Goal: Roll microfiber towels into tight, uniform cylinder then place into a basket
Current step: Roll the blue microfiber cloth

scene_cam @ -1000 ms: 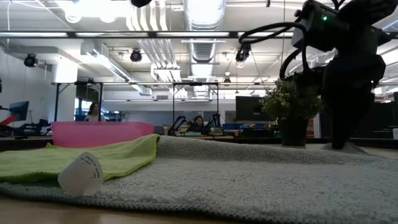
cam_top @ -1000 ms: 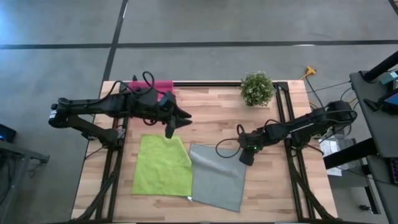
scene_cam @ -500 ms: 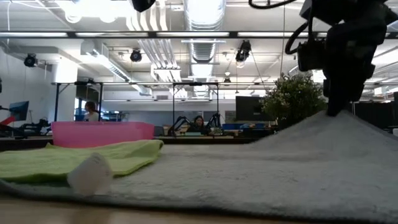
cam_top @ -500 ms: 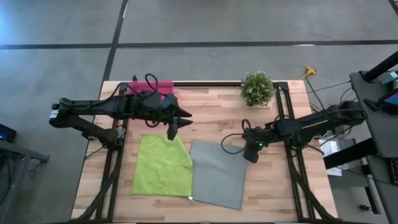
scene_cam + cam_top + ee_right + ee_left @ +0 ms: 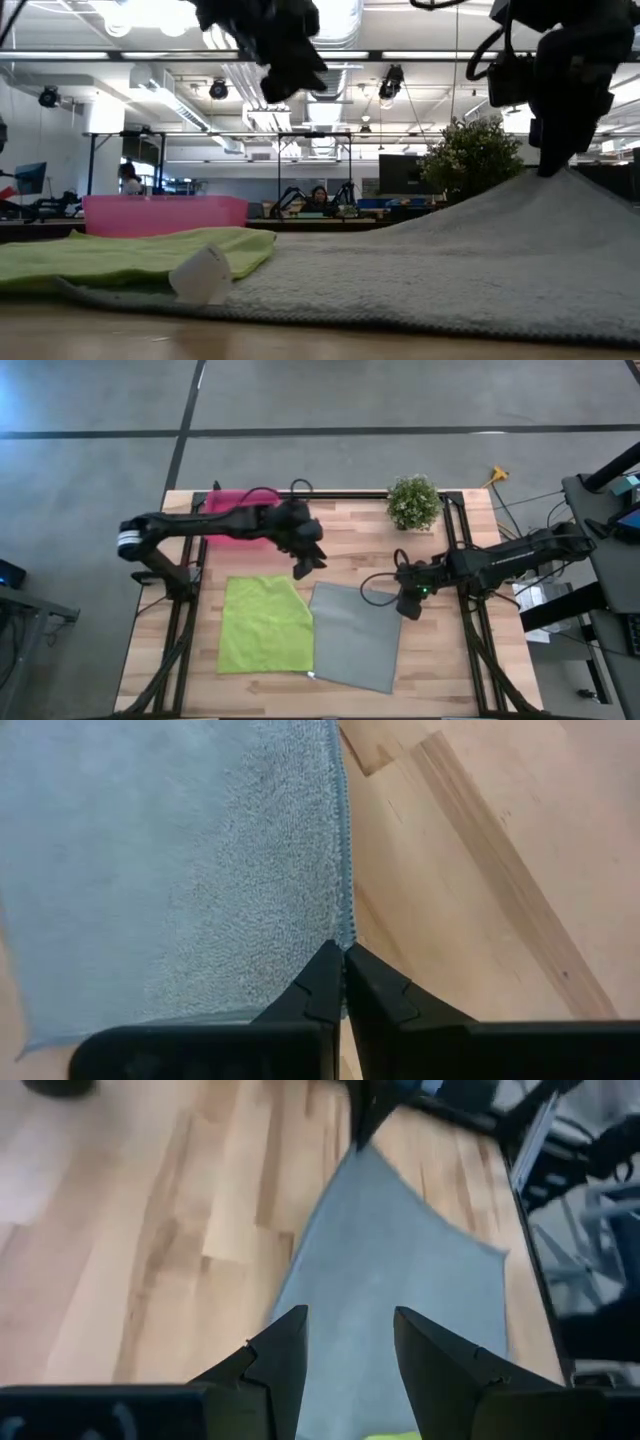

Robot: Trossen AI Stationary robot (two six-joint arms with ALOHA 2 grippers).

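Microfiber towels are both lying unrolled on the wooden table (image 5: 350,550), so the task is sitting at its very start. The green towel (image 5: 264,624) is spreading flat on the table's left half, and the grey towel (image 5: 355,636) is lying just beside it on the right, their inner edges touching or slightly overlapping near the front; from the low view the green one seems to be riding over the grey, though I cannot tell for sure. Neither cloth is showing any roll or fold yet.

The right gripper (image 5: 408,609) is pinching the grey towel's far right corner, its jaws clenched on the hem, as its own wrist view is showing (image 5: 341,952). In the low view that corner is tenting up off the table under the gripper (image 5: 560,160), so the cloth is being lifted or tugged there, probably to straighten it before rolling.

The left gripper (image 5: 303,567) is hanging above the bare wood just beyond the two towels' far corners, its jaws partly parted and grasping nothing (image 5: 348,1342).

The pink basket (image 5: 232,510) is waiting at the far left corner of the table, partly under the left arm, and nothing is showing inside it. Both rolls and both placements are remaining to be done.
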